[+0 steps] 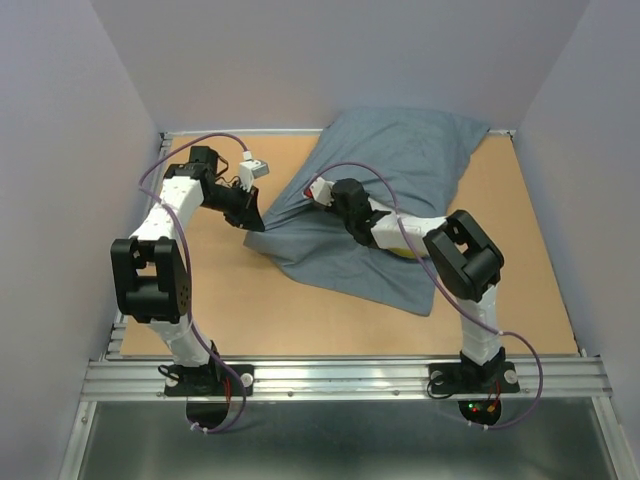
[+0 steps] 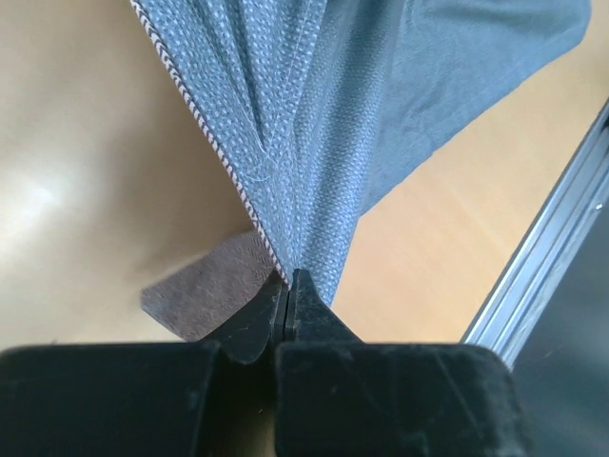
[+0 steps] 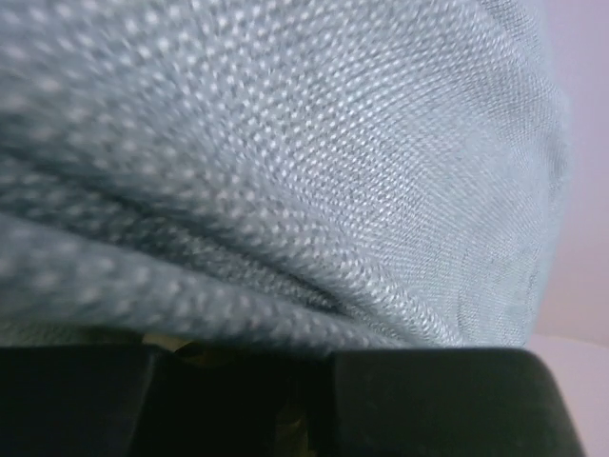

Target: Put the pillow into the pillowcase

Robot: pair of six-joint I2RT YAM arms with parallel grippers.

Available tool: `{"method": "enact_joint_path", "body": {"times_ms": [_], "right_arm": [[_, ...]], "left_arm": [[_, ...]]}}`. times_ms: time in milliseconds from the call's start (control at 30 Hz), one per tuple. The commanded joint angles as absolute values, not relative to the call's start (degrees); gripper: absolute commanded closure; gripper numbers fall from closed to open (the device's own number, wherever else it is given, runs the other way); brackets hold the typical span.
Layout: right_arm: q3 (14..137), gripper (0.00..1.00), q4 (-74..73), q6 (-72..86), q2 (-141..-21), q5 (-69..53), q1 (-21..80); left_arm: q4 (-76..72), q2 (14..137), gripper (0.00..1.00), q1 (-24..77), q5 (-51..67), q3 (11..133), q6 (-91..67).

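Pillowcase (image 1: 400,165) lies puffed up by the far edge of the bench (image 1: 250,300), so I think the pillow (image 1: 404,251) is mostly inside, a yellow bit peeking out by the right arm (image 1: 410,228). The left gripper (image 2: 290,278) is squeezed tight on the hem (image 2: 214,143), but I cannot tell how the right gripper (image 1: 318,195), pushed against the cloth, holds its fingers; next the hem needs pulling over that last bit. The bench is tan wood inside pale purple walls (image 1: 60,150).

Matt woven cloth pillowcase (image 1: 400,170); smooth wood table (image 1: 260,310); brushed metal rail (image 1: 340,378).
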State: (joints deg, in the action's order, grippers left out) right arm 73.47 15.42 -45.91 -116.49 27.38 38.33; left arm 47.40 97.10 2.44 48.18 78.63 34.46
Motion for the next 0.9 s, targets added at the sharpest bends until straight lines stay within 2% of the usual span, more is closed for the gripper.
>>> {"method": "enact_joint_path", "body": {"times_ms": [0, 67, 100, 133, 167, 200, 300, 433, 500, 600, 633, 667, 733, 833, 867], "right_arm": [[77.70, 0.89, 25.96, -48.10, -119.09, 38.24, 32.95], [75.16, 0.82, 22.52, -44.41, -118.13, 34.29, 34.79], [74.19, 0.59, 15.89, -42.38, -115.69, 29.40, 36.81], [75.22, 0.51, 9.47, -36.19, -114.10, 25.09, 37.61], [76.37, 0.42, -3.30, -32.90, -112.52, 20.61, 38.92], [78.99, 0.22, -8.73, -30.17, -108.76, 11.34, 39.37], [80.16, 0.05, -21.95, -23.31, -100.76, -4.67, 40.34], [79.89, 0.00, -34.08, -21.19, -93.36, -16.77, 40.34], [78.49, 0.00, -38.48, -20.04, -86.86, -21.52, 40.34], [73.84, 0.00, -41.12, -16.71, -78.35, -18.40, 39.73], [72.70, 0.00, -42.52, -14.52, -77.27, -16.54, 39.20], [71.82, 0.00, -44.28, -13.81, -76.39, -16.09, 37.81], [68.56, 0.00, -47.98, -12.22, -74.10, -17.57, 28.86], [68.90, 0.00, -51.50, -12.74, -73.83, -16.88, 18.31], [69.43, 0.00, -53.85, -13.09, -74.09, -17.05, 16.28]], "left_arm": [[63.99, 96.68, 1.00, 0.53, 43.33, 79.46, 41.39], [63.98, 96.94, 1.00, 0.53, 43.59, 78.75, 42.36], [63.20, 97.03, 1.00, 0.53, 44.46, 77.97, 42.28], [62.32, 97.21, 1.00, 0.53, 45.17, 77.52, 41.67], [60.92, 97.56, 1.00, 0.53, 46.13, 77.08, 41.23], [60.13, 97.99, 1.00, 0.44, 48.75, 76.38, 40.26], [55.12, 99.84, 1.00, 0.53, 53.33, 75.85, 36.23], [46.51, 101.25, 1.00, 0.70, 53.97, 74.97, 31.47], [42.64, 101.08, 0.94, 2.10, 51.77, 74.18, 29.01], [42.19, 100.55, 0.70, 4.38, 47.14, 73.39, 31.46], [42.01, 100.02, 0.58, 4.39, 46.33, 72.78, 32.07], [41.75, 99.67, 0.52, 4.39, 45.71, 72.25, 32.52], [40.26, 98.70, 0.40, 4.39, 42.91, 71.37, 32.61], [37.97, 98.17, 0.31, 4.39, 40.71, 71.63, 32.43], [37.62, 98.78, 0.31, 4.39, 40.35, 72.15, 32.52]]}}
